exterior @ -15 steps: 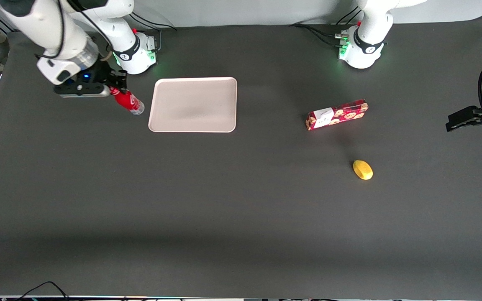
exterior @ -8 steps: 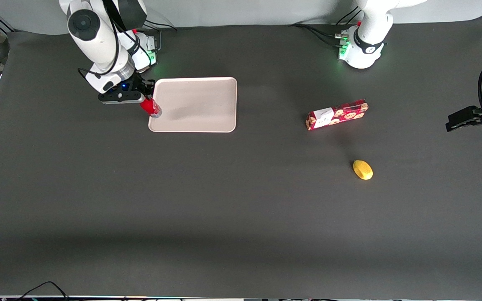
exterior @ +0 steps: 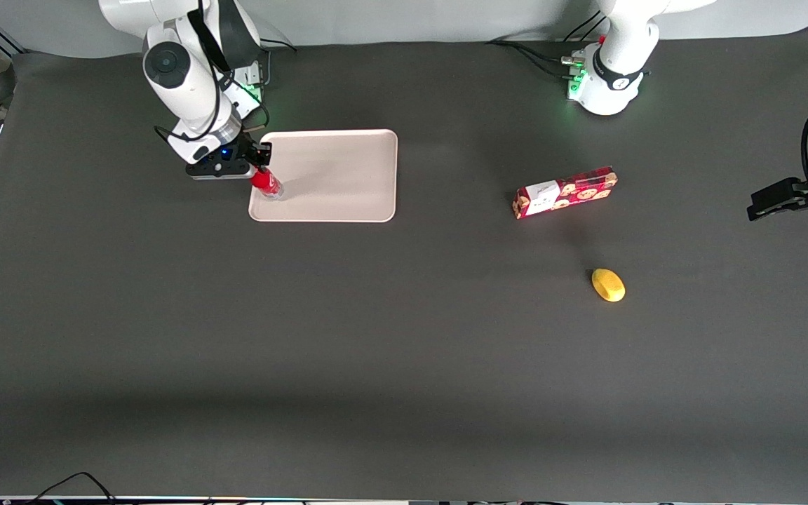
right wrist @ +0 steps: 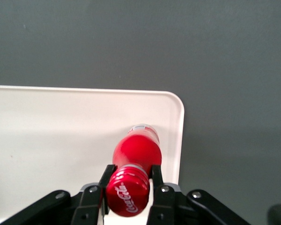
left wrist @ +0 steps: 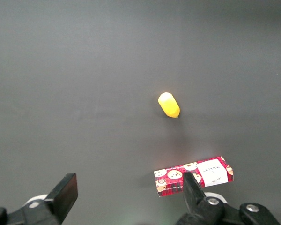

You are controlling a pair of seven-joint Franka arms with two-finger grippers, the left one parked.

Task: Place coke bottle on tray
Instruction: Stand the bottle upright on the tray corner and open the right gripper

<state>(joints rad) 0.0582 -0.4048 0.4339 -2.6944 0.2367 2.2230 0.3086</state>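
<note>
Seen from the front, the right arm's gripper (exterior: pixel 261 167) holds the coke bottle (exterior: pixel 267 184) by its neck just under the red cap, the fingers (right wrist: pixel 155 180) clamped on either side. The bottle hangs nearly upright, its long axis running from the cap toward four o'clock down to the clear base, which sits over the tray (exterior: pixel 334 175) just inside the rim at the working arm's end, near the corner closest to the camera. Whether the base touches the tray surface cannot be told. Toward the parked arm's end lie a red cookie box (exterior: pixel 565 191) and, at its five o'clock, a yellow lemon-like object (exterior: pixel 608 285). Likely next: a short straight descent, then release.
</note>
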